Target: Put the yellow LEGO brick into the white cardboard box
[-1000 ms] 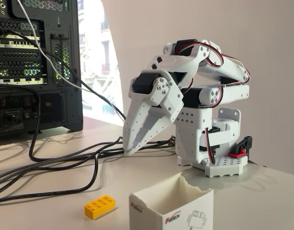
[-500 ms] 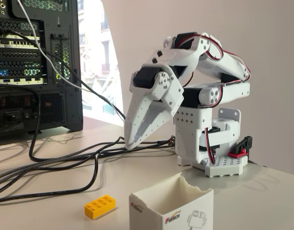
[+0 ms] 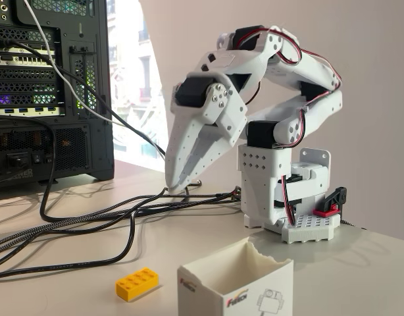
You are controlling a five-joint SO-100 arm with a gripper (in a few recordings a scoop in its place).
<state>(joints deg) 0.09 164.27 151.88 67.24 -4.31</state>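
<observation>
White gripper (image 3: 177, 186) hangs above cables (image 3: 90, 220), jaws narrow, holding nothing; I see yellow LEGO brick (image 3: 137, 284) beside white cardboard box (image 3: 236, 283).

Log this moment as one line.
gripper: shut, empty, above cables | brick: on table, left of box in fixed view | stage: not yet grasped
</observation>
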